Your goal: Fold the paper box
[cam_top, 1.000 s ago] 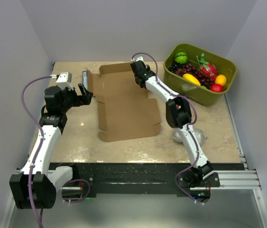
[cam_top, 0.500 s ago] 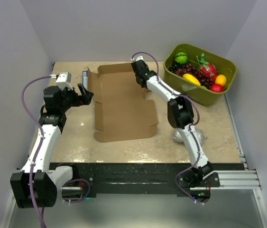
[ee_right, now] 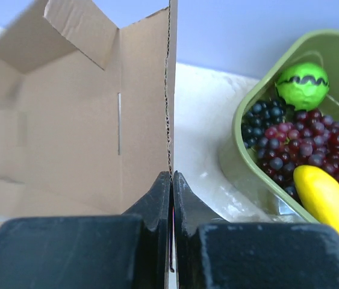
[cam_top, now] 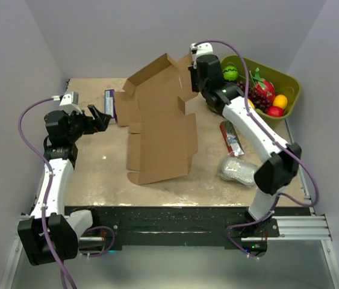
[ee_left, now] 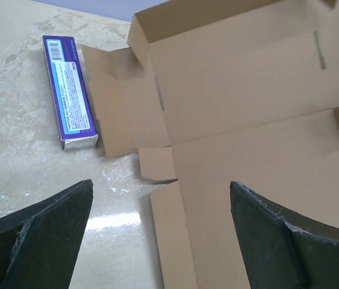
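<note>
- Task object: the brown die-cut cardboard mailer box (cam_top: pixel 160 129) sits mid-way across the mottled beige table (cam_top: pixel 97 180). Its near half appears to lie flat, while its far panel is lifted steeply with the end flaps hanging loose.
- Grasp: the right gripper (ee_right: pixel 171 177) has its black jaws clenched on the thin right-hand edge of the raised panel, near the corner. Risk: so narrow a pinch may slip off, or may tear or buckle the edge if the panel is swung against a stiff crease.
- Support: the left gripper (ee_left: pixel 161 186) hovers over the box's left side with jaws spread wide, grasping nothing and touching nothing. Risk: with the flat half unpinned, a pull from the right arm would probably drag or rotate the whole sheet rather than bend it at the crease.
- Loose flaps. Risk: left unguided, they could fold outward or be trapped beneath a wall as the panel comes over.
- Obstacle, right: the olive-green plastic bin of toy fruit (cam_top: pixel 291 81) stands just beside the right wrist. Risk: a rightward sweep of the arm or panel could strike its rim.
- Obstacle, left: the purple rectangular carton with a barcode label (ee_left: pixel 70 90) lies just beside the box's left flap. Risk: that flap, or the descending left gripper, could snag on it or shove it.
</note>
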Available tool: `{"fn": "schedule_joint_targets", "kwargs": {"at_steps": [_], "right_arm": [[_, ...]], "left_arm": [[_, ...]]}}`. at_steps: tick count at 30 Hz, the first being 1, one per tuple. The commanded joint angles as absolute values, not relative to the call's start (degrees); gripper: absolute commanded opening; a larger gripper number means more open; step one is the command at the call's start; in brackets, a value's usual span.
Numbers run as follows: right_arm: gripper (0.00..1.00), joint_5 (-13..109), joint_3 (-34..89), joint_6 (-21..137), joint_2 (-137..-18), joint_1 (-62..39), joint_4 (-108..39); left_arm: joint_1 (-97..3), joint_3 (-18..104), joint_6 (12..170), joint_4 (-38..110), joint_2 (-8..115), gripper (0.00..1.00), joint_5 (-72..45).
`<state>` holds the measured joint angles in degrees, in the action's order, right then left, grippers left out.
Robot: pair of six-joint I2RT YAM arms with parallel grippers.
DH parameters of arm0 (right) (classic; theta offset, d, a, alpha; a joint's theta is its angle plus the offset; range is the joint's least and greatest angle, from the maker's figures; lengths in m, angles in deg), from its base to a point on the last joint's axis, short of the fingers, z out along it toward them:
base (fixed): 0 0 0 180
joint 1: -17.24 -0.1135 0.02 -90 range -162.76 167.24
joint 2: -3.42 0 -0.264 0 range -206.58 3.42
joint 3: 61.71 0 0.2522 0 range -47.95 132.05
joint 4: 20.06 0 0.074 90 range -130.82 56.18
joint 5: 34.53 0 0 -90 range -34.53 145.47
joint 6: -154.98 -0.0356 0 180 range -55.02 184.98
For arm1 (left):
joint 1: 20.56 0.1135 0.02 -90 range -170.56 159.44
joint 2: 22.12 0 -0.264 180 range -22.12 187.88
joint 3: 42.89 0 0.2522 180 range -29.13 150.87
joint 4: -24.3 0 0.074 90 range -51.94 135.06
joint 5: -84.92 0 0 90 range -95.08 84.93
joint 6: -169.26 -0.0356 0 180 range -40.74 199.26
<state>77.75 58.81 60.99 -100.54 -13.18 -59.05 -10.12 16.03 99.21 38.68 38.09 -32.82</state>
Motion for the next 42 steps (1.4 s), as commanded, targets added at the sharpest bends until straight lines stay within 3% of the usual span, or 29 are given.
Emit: {"fn": "schedule_joint_targets", "kwargs": {"at_steps": [1,14,31,38,42], "right_arm": [[0.0,69.9,53.7,56.9,-90.5,-13.3,-54.7],[0.0,59.8,46.3,55.7,-69.7,-13.3,-55.2],[0.0,43.7,49.2,51.5,-60.6,-13.3,-52.6],[0.0,42.3,48.3,51.1,-57.7,-13.3,-51.6],[0.0,41.1,48.2,51.0,-56.9,-13.3,-50.8]], "left_arm": [[-9.9,16.4,97.5,37.4,37.3,1.0,-33.2],[-9.7,16.3,98.8,35.5,37.5,1.0,-36.9],[-7.9,14.2,102.2,26.9,35.5,1.0,-45.7],[-6.1,14.2,100.9,31.6,34.7,1.0,-37.1],[-5.2,11.4,106.3,21.9,34.7,1.0,-45.1]]}}
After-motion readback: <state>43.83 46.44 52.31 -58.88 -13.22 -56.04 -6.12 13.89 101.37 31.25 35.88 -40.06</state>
